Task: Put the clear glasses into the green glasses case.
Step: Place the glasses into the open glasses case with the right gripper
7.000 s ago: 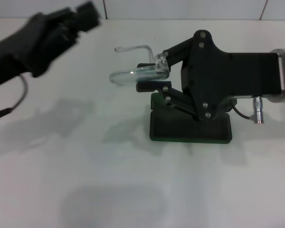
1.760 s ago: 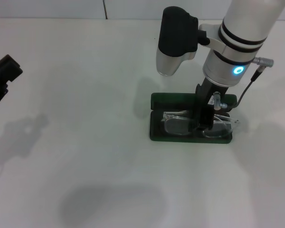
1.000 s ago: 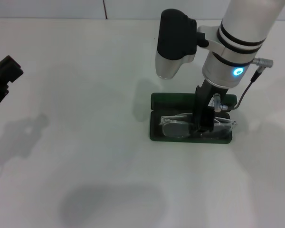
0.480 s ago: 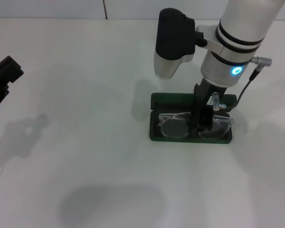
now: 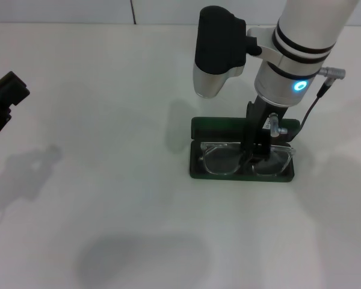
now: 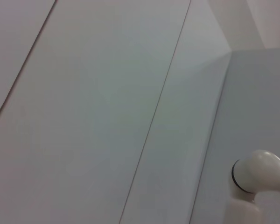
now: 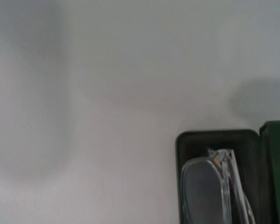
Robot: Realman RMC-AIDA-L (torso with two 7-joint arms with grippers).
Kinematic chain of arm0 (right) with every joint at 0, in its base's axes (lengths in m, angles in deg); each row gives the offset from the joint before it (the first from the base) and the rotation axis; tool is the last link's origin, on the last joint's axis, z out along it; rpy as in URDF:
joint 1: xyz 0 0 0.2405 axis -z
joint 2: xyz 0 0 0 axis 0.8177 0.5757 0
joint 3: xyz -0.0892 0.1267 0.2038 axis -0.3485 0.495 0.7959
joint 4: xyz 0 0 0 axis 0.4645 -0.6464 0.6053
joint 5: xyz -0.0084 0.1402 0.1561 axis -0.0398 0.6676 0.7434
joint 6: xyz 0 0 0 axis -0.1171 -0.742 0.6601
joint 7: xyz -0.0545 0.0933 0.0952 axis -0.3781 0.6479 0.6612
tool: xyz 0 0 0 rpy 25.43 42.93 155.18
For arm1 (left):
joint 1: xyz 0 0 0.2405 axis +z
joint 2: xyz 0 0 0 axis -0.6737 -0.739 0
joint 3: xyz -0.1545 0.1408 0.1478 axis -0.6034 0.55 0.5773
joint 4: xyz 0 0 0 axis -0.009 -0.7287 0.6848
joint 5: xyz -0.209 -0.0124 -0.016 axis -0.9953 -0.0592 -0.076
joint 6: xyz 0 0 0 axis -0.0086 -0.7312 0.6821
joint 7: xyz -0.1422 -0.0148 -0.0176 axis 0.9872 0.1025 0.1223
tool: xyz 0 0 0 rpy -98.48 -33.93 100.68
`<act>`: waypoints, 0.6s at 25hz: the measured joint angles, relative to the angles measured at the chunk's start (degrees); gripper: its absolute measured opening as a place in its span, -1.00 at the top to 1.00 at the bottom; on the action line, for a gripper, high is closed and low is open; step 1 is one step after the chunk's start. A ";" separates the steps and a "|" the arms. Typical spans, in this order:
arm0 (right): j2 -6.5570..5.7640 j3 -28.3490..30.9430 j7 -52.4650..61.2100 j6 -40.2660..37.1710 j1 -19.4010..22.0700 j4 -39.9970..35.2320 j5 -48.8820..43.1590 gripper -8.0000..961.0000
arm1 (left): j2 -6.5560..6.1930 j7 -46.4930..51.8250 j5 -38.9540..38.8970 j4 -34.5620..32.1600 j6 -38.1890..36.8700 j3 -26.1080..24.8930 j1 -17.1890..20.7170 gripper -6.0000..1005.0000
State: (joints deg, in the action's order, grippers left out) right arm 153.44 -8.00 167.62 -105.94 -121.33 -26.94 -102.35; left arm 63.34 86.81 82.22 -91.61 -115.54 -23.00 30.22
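The green glasses case (image 5: 195,161) lies open on the white table, its lid (image 5: 219,126) folded back on the far side. The clear glasses (image 5: 222,160) are still tilted inside it, lenses up, spanning the lined tray. My right gripper (image 5: 257,148) points straight down over the bridge of the glasses, closed on it, with its dark fingers (image 5: 248,137) on either side. The right wrist view shows one corner of the case (image 7: 214,138) with one end of the glasses (image 7: 203,186) in it. My left gripper (image 5: 6,96) is parked at the far left edge.
Bare white table surrounds the case on all sides. A tiled wall runs along the back. The left wrist view shows only wall panels and a white rounded fitting (image 6: 256,175).
The glasses are now in the case, still at a tilt. My right gripper has kept hold of them and moved down. The left arm has moved down and aside.
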 joint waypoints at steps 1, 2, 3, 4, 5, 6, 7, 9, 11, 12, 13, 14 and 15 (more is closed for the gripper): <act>0.00 0.01 0.25 -0.18 0.34 -0.63 -0.37 0.53 | 0.00 0.00 0.00 0.00 -0.01 0.00 0.00 0.73; 0.00 0.02 0.51 -0.35 0.73 -1.43 -0.86 0.52 | 0.01 0.00 0.00 0.00 -0.02 0.00 0.00 0.73; 0.00 0.02 0.82 -0.54 1.23 -2.33 -1.34 0.52 | 0.02 0.00 0.00 0.00 -0.02 0.00 0.00 0.73; 0.00 0.08 1.15 -0.72 1.71 -3.55 -1.95 0.52 | 0.02 0.00 -0.01 0.00 -0.03 0.00 0.00 0.73; 0.00 0.16 1.48 -0.93 2.36 -5.08 -2.56 0.52 | 0.03 0.00 -0.01 0.00 -0.07 0.00 0.00 0.73; 0.00 0.22 1.67 -1.23 2.89 -6.50 -2.95 0.52 | 0.03 0.00 -0.01 0.00 -0.13 0.00 0.00 0.73; 0.00 0.32 1.83 -1.54 3.31 -7.69 -3.14 0.52 | 0.04 0.00 0.00 0.00 -0.24 0.00 0.00 0.73; -0.04 0.47 2.19 -2.27 4.10 -9.91 -3.25 0.52 | 0.05 0.00 -0.01 0.00 -0.52 0.00 -0.01 0.73; -0.08 0.73 2.44 -2.76 4.68 -11.52 -3.51 0.52 | 0.05 0.00 -0.06 0.00 -0.61 0.00 -0.01 0.73; -0.09 1.05 2.46 -3.09 5.05 -12.37 -3.86 0.52 | 0.05 0.00 -0.09 0.00 -0.62 0.00 0.00 0.73; -0.09 1.23 2.46 -3.30 5.27 -12.79 -4.10 0.52 | 0.04 0.00 -0.10 0.00 -0.62 0.00 -0.01 0.73; -0.07 1.63 2.47 -3.69 5.65 -13.54 -4.32 0.52 | 0.05 0.00 -0.10 0.00 -0.62 0.00 0.00 0.73; -0.06 1.81 2.47 -4.05 5.81 -13.92 -4.37 0.52 | 0.05 0.00 -0.10 0.00 -0.62 0.00 -0.01 0.73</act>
State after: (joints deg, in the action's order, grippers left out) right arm 153.38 -6.19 170.10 -109.99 -115.52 -40.86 -106.73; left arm 63.39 86.81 82.12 -91.61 -116.16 -23.00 30.22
